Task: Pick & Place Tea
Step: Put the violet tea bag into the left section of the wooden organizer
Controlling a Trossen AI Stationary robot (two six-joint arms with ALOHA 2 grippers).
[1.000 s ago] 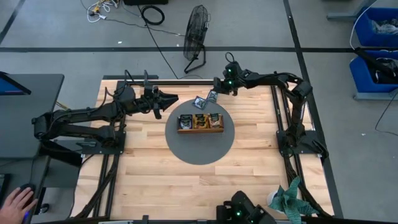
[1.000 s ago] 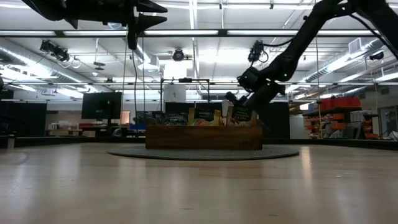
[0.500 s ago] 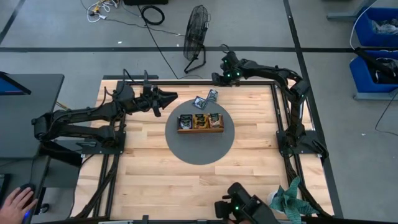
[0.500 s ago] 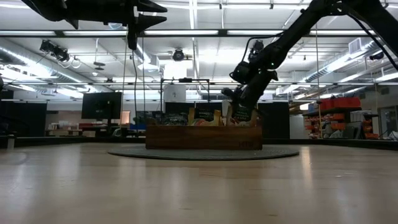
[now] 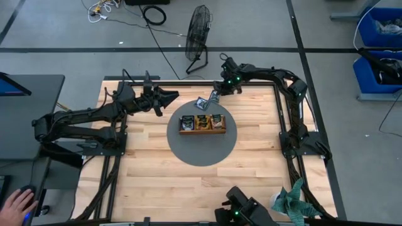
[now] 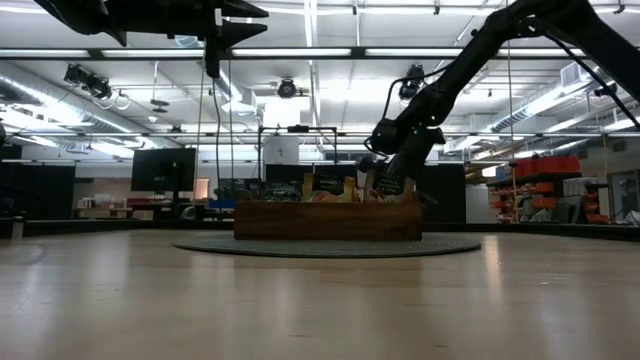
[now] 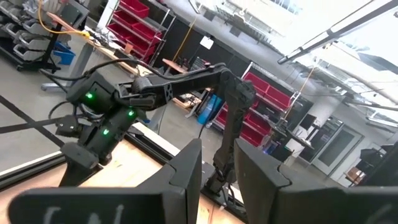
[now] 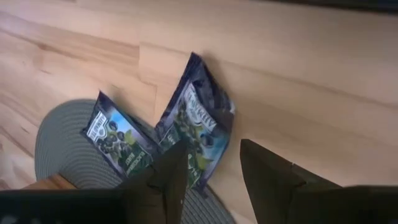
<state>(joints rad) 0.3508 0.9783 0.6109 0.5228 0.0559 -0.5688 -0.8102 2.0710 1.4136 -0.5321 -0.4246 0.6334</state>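
Note:
Two dark-blue tea sachets lie flat by the far rim of the round grey mat; in the high view they are the right-hand sachet and the left-hand sachet. My right gripper hovers open just above the right-hand one, slanting down, its fingers clear of it. The wooden tray on the mat holds more sachets standing in its compartments. My left gripper waits open, high over the table left of the mat.
The tray stands at the mat's middle, close on the near side of my right gripper. A fan stands beyond the far edge. A crumpled green cloth lies at the near right corner. A person's hand rests off the table, near left.
My right gripper has dipped slightly toward the two loose sachets, tipping more steeply downward. Both sachets have stayed where they lay.

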